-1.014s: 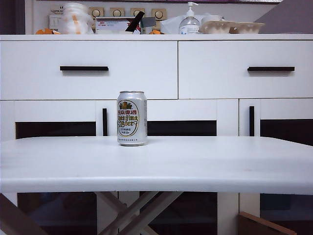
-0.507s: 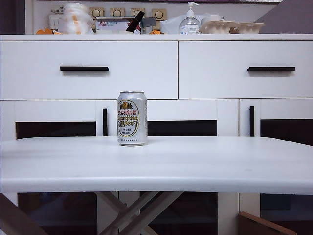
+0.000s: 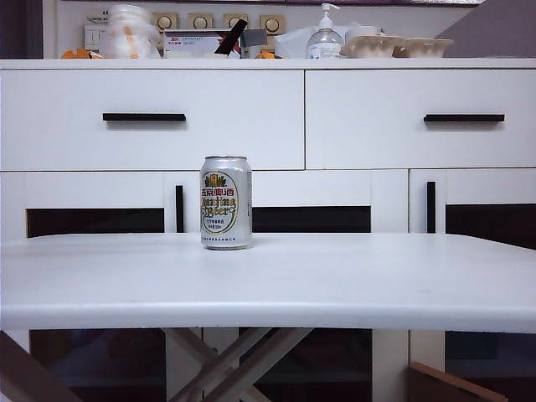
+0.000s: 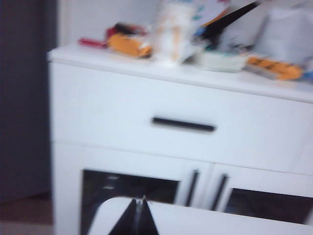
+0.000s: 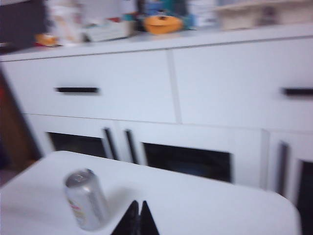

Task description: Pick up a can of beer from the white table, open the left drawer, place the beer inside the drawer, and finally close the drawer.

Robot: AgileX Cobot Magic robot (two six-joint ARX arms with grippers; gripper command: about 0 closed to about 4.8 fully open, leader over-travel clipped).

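Observation:
The silver can of beer [image 3: 225, 203] with its oval gold and red label stands upright on the white table [image 3: 335, 285], left of the middle. Behind it, the left drawer [image 3: 151, 117] is closed, its black bar handle [image 3: 144, 117] level. Neither arm shows in the exterior view. My left gripper [image 4: 138, 201] is shut and empty over a corner of the table [image 4: 205, 223], facing the left drawer [image 4: 146, 122]. My right gripper [image 5: 138, 203] is shut and empty above the table [image 5: 205, 205], with the can [image 5: 86, 198] well below and ahead to the left. Both wrist views are blurred.
The matching right drawer [image 3: 419, 117] is closed beside the left one. Lower doors with vertical black handles [image 3: 179, 209] sit beneath. The cabinet top holds a clear pump bottle [image 3: 324, 38], egg trays [image 3: 398, 46], a box and other clutter. The table's crossed legs [image 3: 230, 360] show below.

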